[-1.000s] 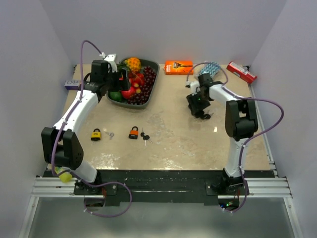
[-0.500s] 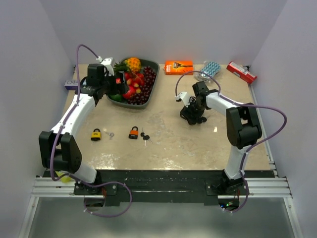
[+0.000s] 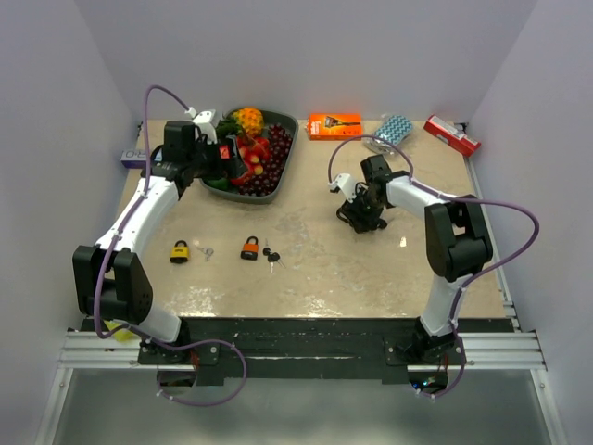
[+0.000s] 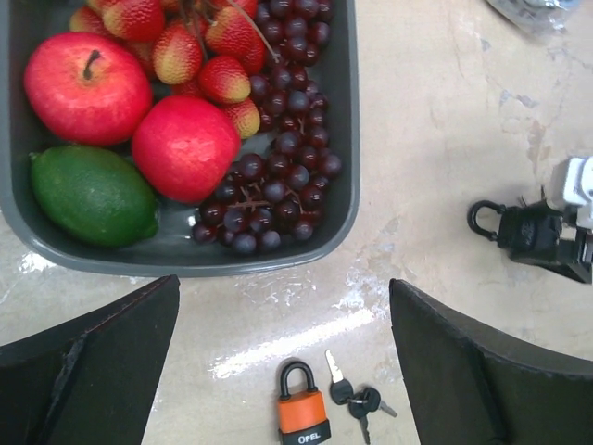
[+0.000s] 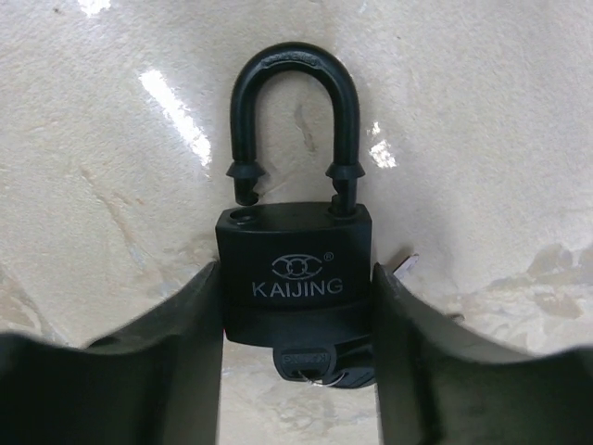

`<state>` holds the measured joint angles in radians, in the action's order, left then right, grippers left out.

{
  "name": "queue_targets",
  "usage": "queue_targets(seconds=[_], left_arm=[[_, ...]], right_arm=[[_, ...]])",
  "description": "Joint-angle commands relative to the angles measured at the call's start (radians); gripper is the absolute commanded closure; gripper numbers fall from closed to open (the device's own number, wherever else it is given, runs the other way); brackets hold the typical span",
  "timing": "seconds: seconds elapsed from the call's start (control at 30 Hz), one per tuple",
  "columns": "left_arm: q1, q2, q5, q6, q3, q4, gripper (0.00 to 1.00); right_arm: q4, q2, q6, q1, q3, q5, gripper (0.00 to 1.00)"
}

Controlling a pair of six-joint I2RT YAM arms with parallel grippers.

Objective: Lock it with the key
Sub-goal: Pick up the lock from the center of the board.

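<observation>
The right jaws were clenched on the black padlock (image 5: 295, 278), one finger pressed to each side of its body, which lay flat on the worktop (image 3: 352, 278) a little right of the middle. A key (image 5: 315, 363) stuck out of the underside of the body, between the fingers. The shackle (image 5: 295, 69) stood open: its right leg ran down into the body, while the free end of the left leg hung just above its hole, not seated.

By my reckoning the job was only part done. The key was in and the lock was held, but the shackle had yet to be pushed home and the key turned. The lock looked heavy and matte black, with KAIJING printed pale on its face.

The left jaws were spread wide with nothing between them, poised over the near rim of the fruit tray (image 4: 345, 139) toward the far left corner. Nearer the front edge, left of the middle, lay an orange padlock (image 3: 250, 247) with a small bunch of keys (image 3: 270, 253) just beside it. A yellow padlock (image 3: 180, 251) lay further left.
</observation>
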<state>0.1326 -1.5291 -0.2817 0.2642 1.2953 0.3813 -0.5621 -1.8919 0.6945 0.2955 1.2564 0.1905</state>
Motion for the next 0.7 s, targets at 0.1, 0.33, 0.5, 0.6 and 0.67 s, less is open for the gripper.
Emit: queue_targets(seconds=[0.1,0.33,0.5,0.6,0.67], left_arm=[[-0.007,0.029,-0.192,-0.127,0.006,-0.064,0.01],[-0.007,0.076,-0.442,-0.338,-0.112,-0.205,0.02],[-0.004,0.096,-0.672,-0.434,-0.158,-0.246,0.04],[0.021,0.147,-0.738,-0.549,-0.206,-0.311,0.04],[0.070,0.197,-0.729,-0.734,-0.229,-0.308,0.05]], right_arm=[[-0.068,0.065,0.019,0.005,0.050,0.121,1.00],[-0.237,0.224,0.019,0.007,0.221,0.403,1.00],[-0.314,0.293,0.002,0.028,0.300,0.527,1.00],[-0.377,0.307,0.039,0.054,0.331,0.581,1.00],[-0.419,0.312,0.075,0.065,0.340,0.601,1.00]])
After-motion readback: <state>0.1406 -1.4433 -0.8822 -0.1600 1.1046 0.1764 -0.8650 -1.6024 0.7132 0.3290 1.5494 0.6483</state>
